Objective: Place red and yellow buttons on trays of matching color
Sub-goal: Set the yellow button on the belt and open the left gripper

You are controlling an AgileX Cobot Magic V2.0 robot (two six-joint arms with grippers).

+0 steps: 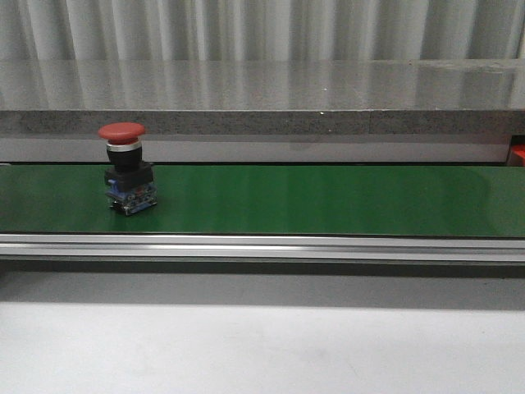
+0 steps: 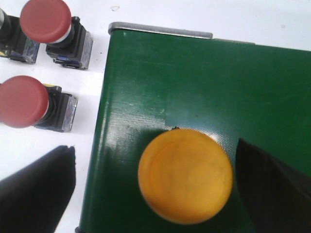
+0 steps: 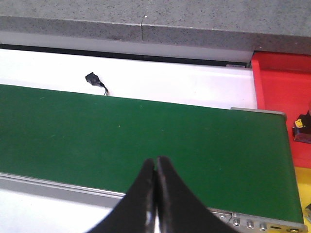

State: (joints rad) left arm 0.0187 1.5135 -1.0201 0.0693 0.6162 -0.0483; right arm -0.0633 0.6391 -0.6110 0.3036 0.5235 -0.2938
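In the left wrist view a yellow button (image 2: 184,174) stands on the end of the green belt (image 2: 204,87), seen from above. My left gripper (image 2: 154,148) is open, with one dark finger (image 2: 39,189) over the white table and the other (image 2: 272,189) close beside the cap, neither pressing it. Two red buttons (image 2: 46,19) (image 2: 22,102) rest on the white surface beside the belt. Another red button (image 1: 123,131) stands upright on the belt at the left of the front view. My right gripper (image 3: 156,162) is shut on nothing above the belt's near edge. A red tray (image 3: 284,92) and a yellow tray (image 3: 303,187) lie past the belt's end.
A button's body (image 3: 302,131) lies in the red tray at the picture's edge. A small black connector (image 3: 92,77) sits on the white surface behind the belt. A grey stone ledge (image 1: 262,98) runs along the back. An aluminium rail (image 1: 262,246) borders the belt's front.
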